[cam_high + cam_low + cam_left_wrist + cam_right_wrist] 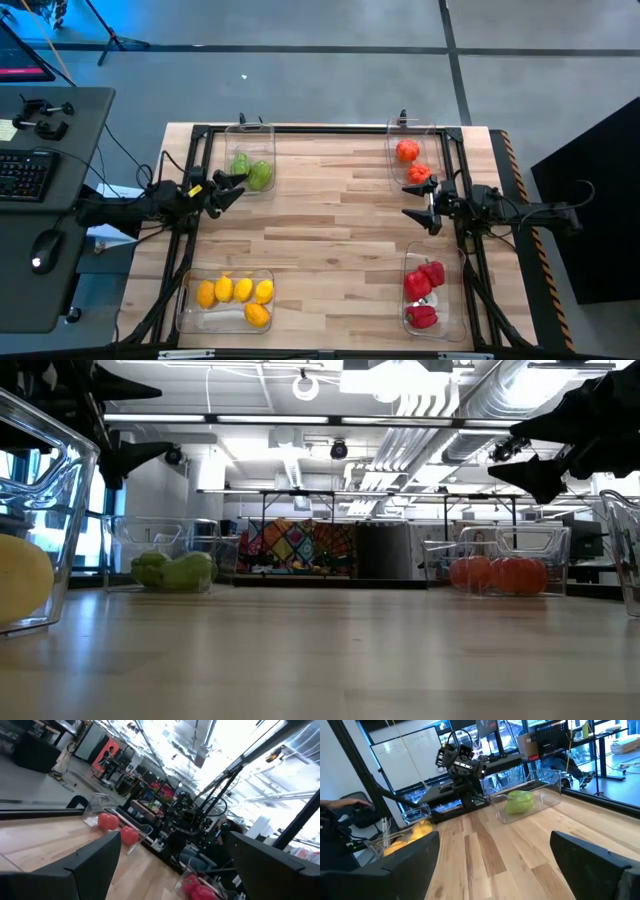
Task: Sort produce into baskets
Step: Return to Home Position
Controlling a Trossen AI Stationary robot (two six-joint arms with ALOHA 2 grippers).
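Yellow produce [20,575] in near bin [215,318]; left claw [240,186] and right claw [406,200] both spread, over opposite sides of table [320,230]

The left arm [130,208] reaches in from its own side, and the left gripper [235,187] points inward with its fingers [75,870] spread wide. The right arm [510,208] mirrors it, the right gripper [412,201] facing back with fingers [590,860] likewise apart. Both seem held raised, though the low view catches only their tips.
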